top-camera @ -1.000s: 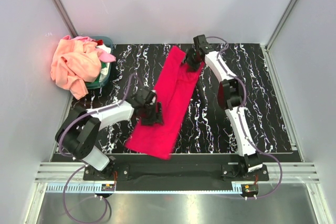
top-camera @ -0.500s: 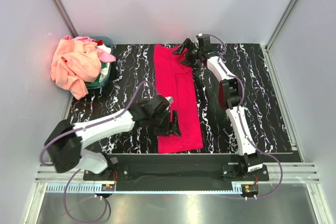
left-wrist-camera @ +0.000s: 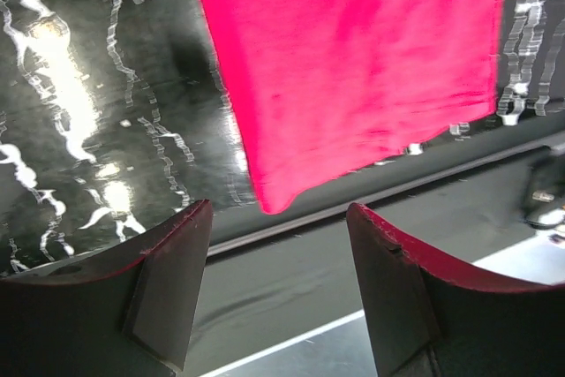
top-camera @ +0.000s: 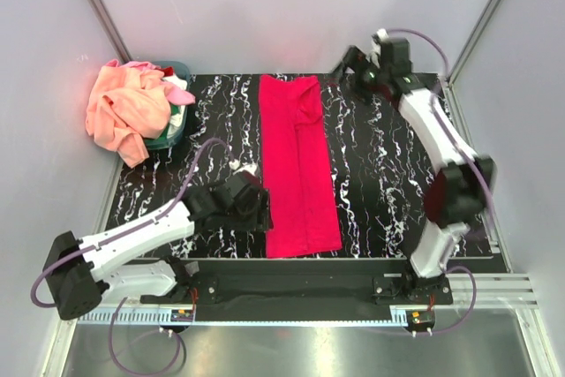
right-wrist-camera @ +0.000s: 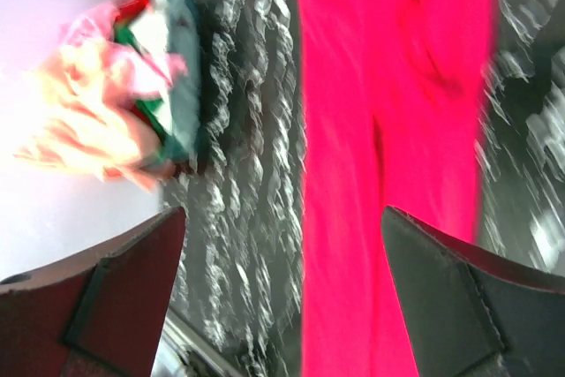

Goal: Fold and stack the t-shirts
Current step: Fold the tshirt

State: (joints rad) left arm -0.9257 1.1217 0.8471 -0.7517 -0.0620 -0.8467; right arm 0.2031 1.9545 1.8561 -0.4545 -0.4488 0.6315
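1. Top view: a second earlier the crimson t-shirt (top-camera: 298, 165) lay slanted. It now lay as a straight, long band on the table (top-camera: 380, 174). Both claws had let it go. The left gripper (top-camera: 256, 209) sat just left of its near hem, and the right gripper (top-camera: 346, 66) was off its far-right corner. I judged the lengthwise fold done and the cross fold still due. Well left of it, the other shirts (top-camera: 124, 112) spilled unfolded from the teal basket (top-camera: 174, 136); their number was unclear.
2. Left wrist: the left gripper (left-wrist-camera: 278, 218) was spread and empty, with the crimson t-shirt (left-wrist-camera: 353, 59) ahead of it. The shirt's far part was cut off.
3. Right wrist: the right gripper (right-wrist-camera: 282, 214) gaped wide and held nothing. Blur hid the creases of the crimson t-shirt (right-wrist-camera: 397, 130).
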